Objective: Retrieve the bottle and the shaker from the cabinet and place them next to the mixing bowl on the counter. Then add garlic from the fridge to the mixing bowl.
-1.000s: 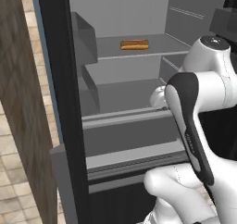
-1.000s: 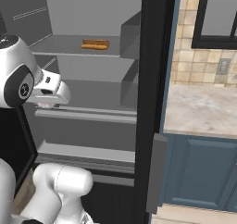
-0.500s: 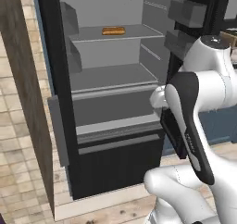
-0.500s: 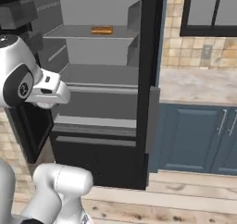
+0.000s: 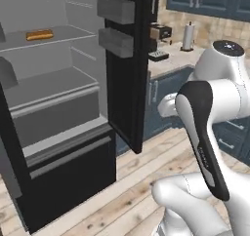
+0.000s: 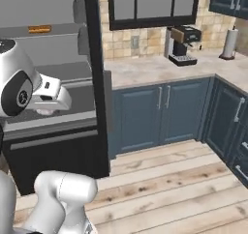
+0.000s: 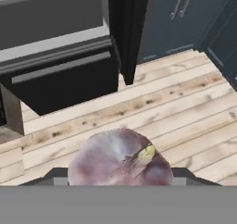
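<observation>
In front of the open fridge (image 5: pixel 58 132), above a pale wooden floor (image 7: pixel 152 102), the white arm (image 5: pixel 205 127) carries the garlic (image 7: pixel 121 162), a whitish bulb flushed pink and purple that sits low in the hand view, close against the camera. The gripper's own tips are hidden behind the bulb, but the jaws stand partly apart and the bulb sits between them, so the gripper looks clamped on the garlic. The fridge door (image 5: pixel 129 64) hangs wide open, with two grey bins on its inner face; inside are grey shelves, and a small orange-brown item (image 5: pixel 39 34) lies on an upper one. To the right of the fridge runs the counter (image 6: pixel 160 68), beige stone over dark blue doors, with a coffee machine (image 6: pixel 183 44) and a paper towel roll (image 6: pixel 229 43) standing on it, well apart. Judging by this, the last step is in hand: the garlic is out of the fridge and on its way. The bowl, bottle and shaker are not in sight here, so the next move calls for turning toward the counter, finding the bowl, bringing the garlic above it, and only then letting go.
</observation>
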